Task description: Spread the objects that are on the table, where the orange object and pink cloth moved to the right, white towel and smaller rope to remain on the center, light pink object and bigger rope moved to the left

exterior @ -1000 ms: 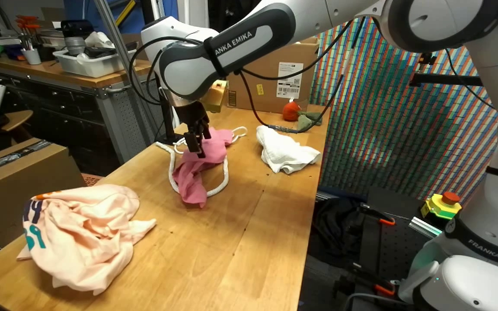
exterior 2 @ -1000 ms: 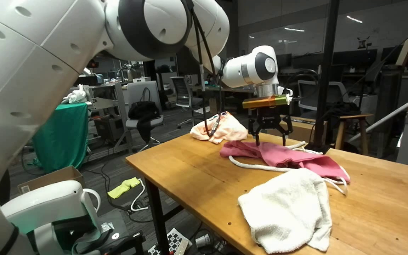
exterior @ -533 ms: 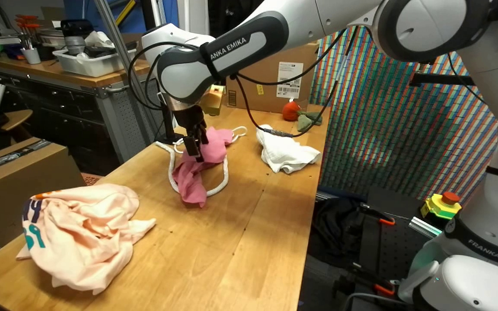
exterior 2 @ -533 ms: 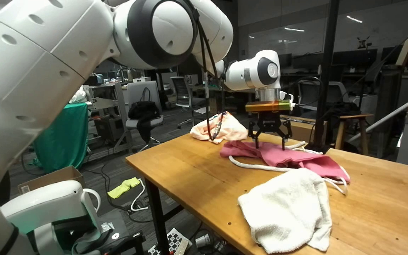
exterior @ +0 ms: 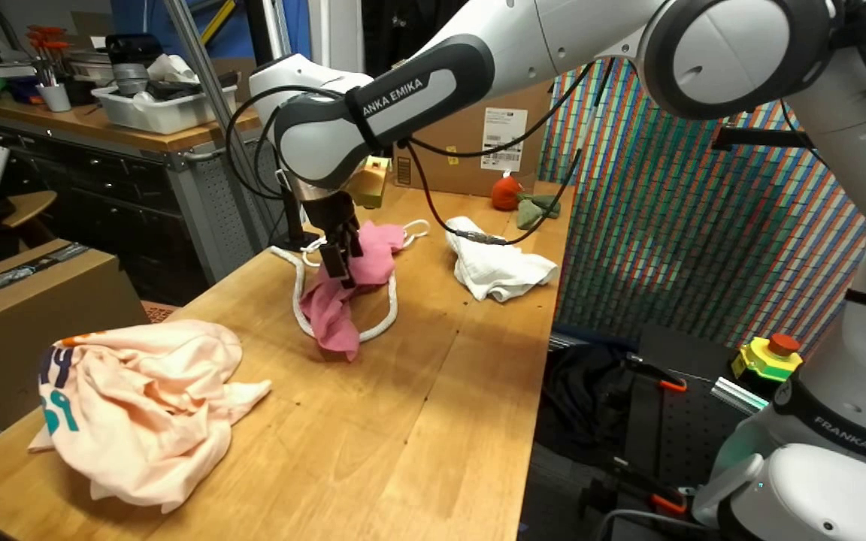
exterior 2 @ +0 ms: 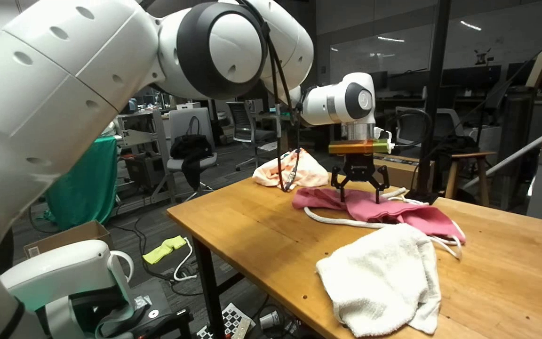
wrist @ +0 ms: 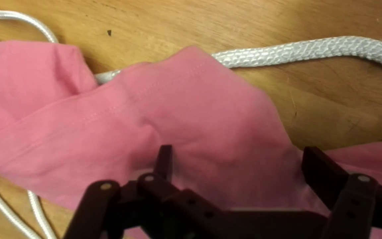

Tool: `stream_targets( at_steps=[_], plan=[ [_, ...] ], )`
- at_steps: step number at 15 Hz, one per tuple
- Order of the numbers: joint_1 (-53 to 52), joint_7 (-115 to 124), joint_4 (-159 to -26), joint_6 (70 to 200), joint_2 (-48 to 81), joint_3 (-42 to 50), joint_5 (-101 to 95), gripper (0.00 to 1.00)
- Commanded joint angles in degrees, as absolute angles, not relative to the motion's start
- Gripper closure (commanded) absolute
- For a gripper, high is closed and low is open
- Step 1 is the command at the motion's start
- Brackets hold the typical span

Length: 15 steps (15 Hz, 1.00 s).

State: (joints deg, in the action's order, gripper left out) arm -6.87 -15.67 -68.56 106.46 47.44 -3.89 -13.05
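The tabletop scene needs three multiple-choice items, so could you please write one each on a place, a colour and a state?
1. Where is the bigger rope relative to the pink cloth?
A. Partly beneath it
B. Wholly on top
C. Well clear

2. What colour is the towel?
A. Green
B. Black
C. White

3. How do the jaws stand?
A. Shut on cloth
B. Open
C. Shut, empty

1A: the wrist view shows it running under the cloth.
2C: both exterior views show it white.
3B: the fingers stand wide apart.
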Motion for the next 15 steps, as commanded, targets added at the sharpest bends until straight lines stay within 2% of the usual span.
stream_targets(
  at_steps=[1,4,5,6,15],
  plan=[
    [-7.1,-15.3,-65.4,105.5,50.2,-3.3,-12.9,0.0],
    [-7.4,-14.8,-65.4,105.7,50.8,-3.0,-13.2,0.0],
    [-7.5,-14.6,-65.3,105.6,50.9,-2.9,-13.3,0.25],
    [-7.6,-14.3,-65.4,105.7,50.8,-2.8,-13.4,0.25],
    [-8.8,-10.4,-64.5,102.3,49.0,-1.2,-14.8,0.94]
  ],
)
